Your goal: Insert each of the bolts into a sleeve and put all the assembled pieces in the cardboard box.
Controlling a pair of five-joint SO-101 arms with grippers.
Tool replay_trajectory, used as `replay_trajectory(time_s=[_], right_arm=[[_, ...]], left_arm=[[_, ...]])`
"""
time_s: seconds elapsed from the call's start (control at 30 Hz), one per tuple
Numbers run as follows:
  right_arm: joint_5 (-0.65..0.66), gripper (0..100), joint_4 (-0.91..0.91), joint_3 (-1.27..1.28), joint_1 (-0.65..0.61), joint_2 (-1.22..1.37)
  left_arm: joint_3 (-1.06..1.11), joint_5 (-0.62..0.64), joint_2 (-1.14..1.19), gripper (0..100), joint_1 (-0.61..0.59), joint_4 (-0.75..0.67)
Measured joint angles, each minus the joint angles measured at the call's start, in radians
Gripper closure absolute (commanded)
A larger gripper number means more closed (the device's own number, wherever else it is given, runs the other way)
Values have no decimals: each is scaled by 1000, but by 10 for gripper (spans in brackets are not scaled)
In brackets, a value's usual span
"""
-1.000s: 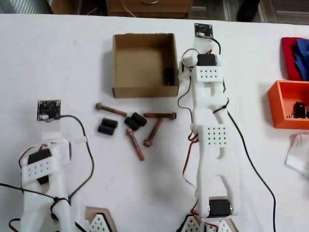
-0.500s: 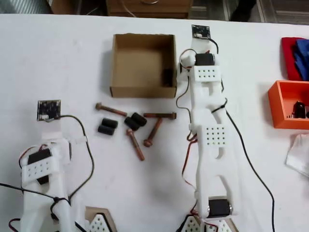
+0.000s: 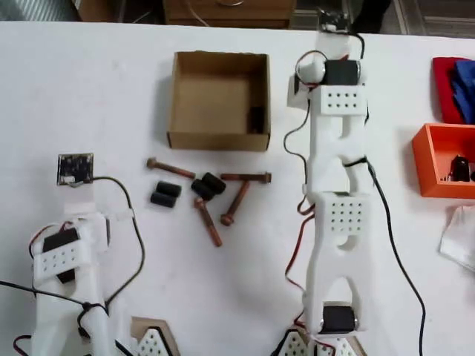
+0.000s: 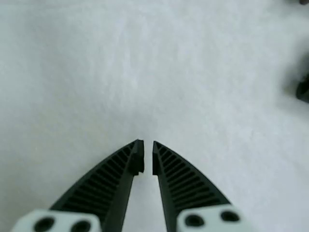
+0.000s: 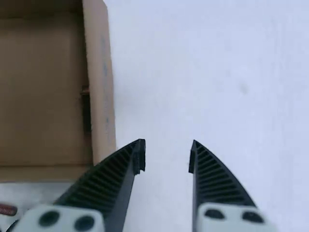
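Observation:
The cardboard box [image 3: 219, 100] stands open at the table's far middle, with one dark assembled piece [image 3: 257, 119] against its right wall. Several rusty bolts [image 3: 236, 202] and black sleeves [image 3: 165, 194] lie loose just in front of it. The right arm [image 3: 338, 215] stretches up the table to the right of the box. Its gripper [image 5: 166, 157] is open and empty over bare white table, beside the box wall [image 5: 101, 72]; the assembled piece [image 5: 86, 111] lies inside. My left gripper [image 4: 145, 157] is shut and empty over white table at the near left.
An orange bin [image 3: 445, 159] sits at the right edge, with red and blue cloth [image 3: 454, 85] behind it and white crumpled material [image 3: 460, 233] in front. A dark sleeve [image 4: 304, 89] shows at the edge of the left wrist view.
The right arm has swung to the right, away from the box, and reached farther up the table. The left arm, bolts and sleeves have not moved.

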Motion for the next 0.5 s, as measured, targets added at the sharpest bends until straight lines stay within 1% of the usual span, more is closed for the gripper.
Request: replay_trajectory(time_s=[0.17,0.27,0.37,0.5], right_arm=[[52,854,12,5,-3,-91],[60,854,12,87,-20,-199],[60,854,12,299,-63,-370],[60,853,0,713,-167,-623]], left_arm=[[0,0,0,940,0,0],[0,0,0,940,-2,0],[0,0,0,940,-2,0],[0,0,0,940,-2,0]])
